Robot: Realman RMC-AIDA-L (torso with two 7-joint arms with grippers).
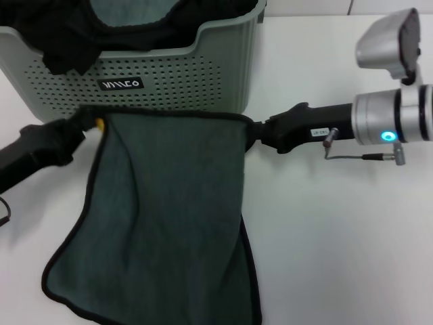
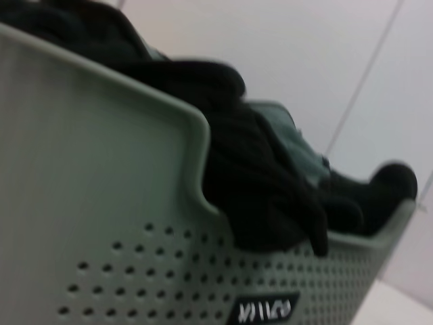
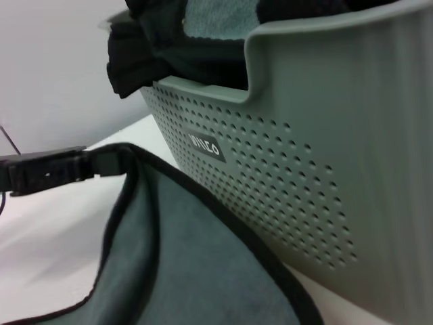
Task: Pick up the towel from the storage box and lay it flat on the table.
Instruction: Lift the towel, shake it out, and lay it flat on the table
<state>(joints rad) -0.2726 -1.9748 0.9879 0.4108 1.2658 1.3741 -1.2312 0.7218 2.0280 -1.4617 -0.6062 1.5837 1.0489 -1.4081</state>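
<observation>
While the towel [image 1: 162,217] is already out of the box [image 1: 203,74], the left gripper [image 1: 86,124] and right gripper [image 1: 252,132] are each pinching a top corner, stretching it before the box; its lower part is resting rumpled on the white table [image 1: 338,257], flattening remaining; black fabric [image 1: 74,47] is draping the box rim
</observation>
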